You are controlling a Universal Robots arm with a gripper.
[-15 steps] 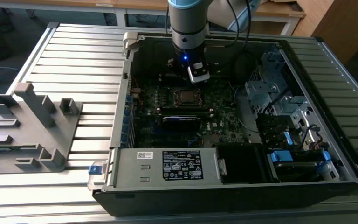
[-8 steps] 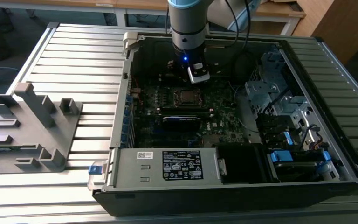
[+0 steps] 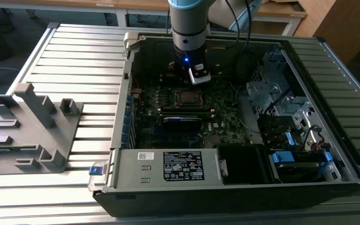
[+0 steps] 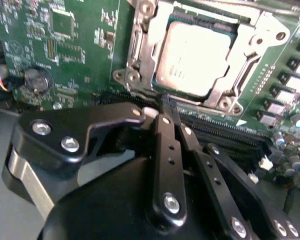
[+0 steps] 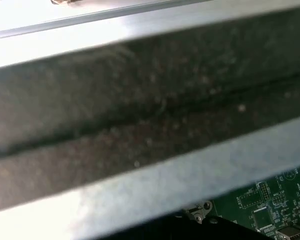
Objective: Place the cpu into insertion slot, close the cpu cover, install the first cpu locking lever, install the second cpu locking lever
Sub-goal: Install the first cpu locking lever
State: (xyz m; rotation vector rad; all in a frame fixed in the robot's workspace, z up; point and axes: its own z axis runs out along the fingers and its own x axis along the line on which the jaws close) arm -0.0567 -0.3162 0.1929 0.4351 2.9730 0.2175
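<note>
In the second wrist view the cpu (image 4: 192, 57) lies flat in the insertion slot (image 4: 225, 102), its dull silver face up. The cpu cover (image 4: 242, 60), a silvery frame, lies down around the chip. My gripper (image 4: 161, 104) is black, and its fingers (image 4: 166, 145) meet at their tips right at the socket's near edge; nothing visible is held between them. In the exterior view the gripper (image 3: 196, 78) hangs inside the open computer case, just behind the insertion slot (image 3: 186, 97). Whether a locking lever is under the tips I cannot tell.
The green motherboard (image 4: 65, 45) (image 5: 270, 210) surrounds the socket, with a round battery (image 4: 36, 79) and black memory slots (image 4: 230, 135) nearby. The case (image 3: 120, 117) also holds a grey power-supply box (image 3: 167, 166) and drive bays (image 3: 286, 108). A grey fixture (image 3: 26, 126) stands on the slatted table at the exterior view's left.
</note>
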